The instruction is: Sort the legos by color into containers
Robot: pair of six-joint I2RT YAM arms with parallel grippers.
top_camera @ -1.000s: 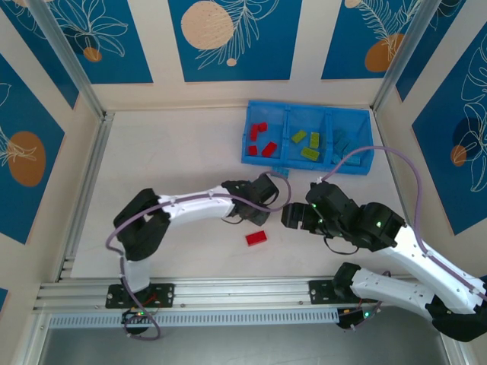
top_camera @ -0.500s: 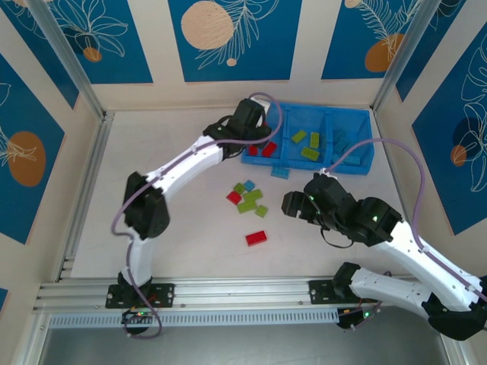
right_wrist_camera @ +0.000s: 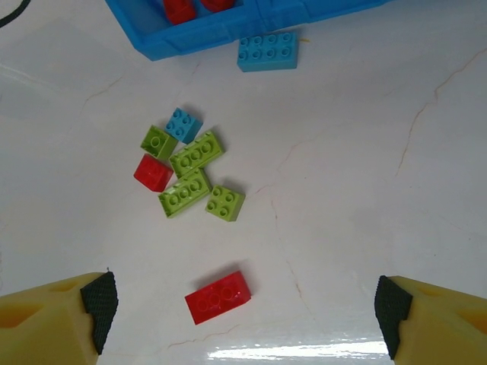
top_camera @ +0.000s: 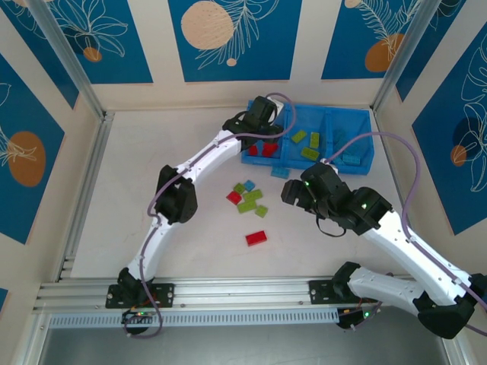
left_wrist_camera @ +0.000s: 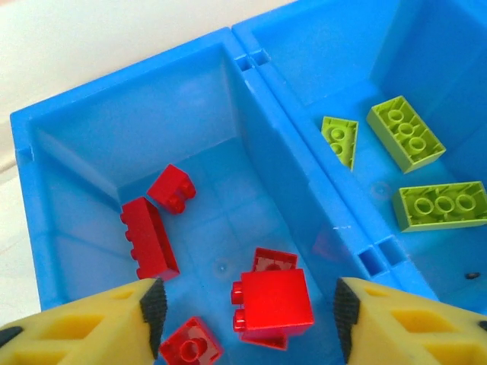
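On the white table [top_camera: 175,160], left of centre, a loose cluster of legos [right_wrist_camera: 190,171] lies: one red, one light blue and four lime green, touching or just beside one another. A lone red brick [right_wrist_camera: 218,296] lies nearer the arm bases, apart from the cluster. Farther back, the left gripper [left_wrist_camera: 249,304] hangs over the left compartment [left_wrist_camera: 84,152] of the blue bin [top_camera: 358,115]. Its claw is spread wide and grips nothing. A red block [left_wrist_camera: 274,300] sits between the fingers, touching neither, and several other red ones lie around it.

A light blue brick [right_wrist_camera: 267,51] rests on the table just outside the bin's front wall. The middle compartment [left_wrist_camera: 319,46] holds lime green bricks [left_wrist_camera: 407,133], and the right compartment [top_camera: 356,129] holds light blue ones. The right gripper [right_wrist_camera: 245,304] hovers above the table, claw wide and empty.
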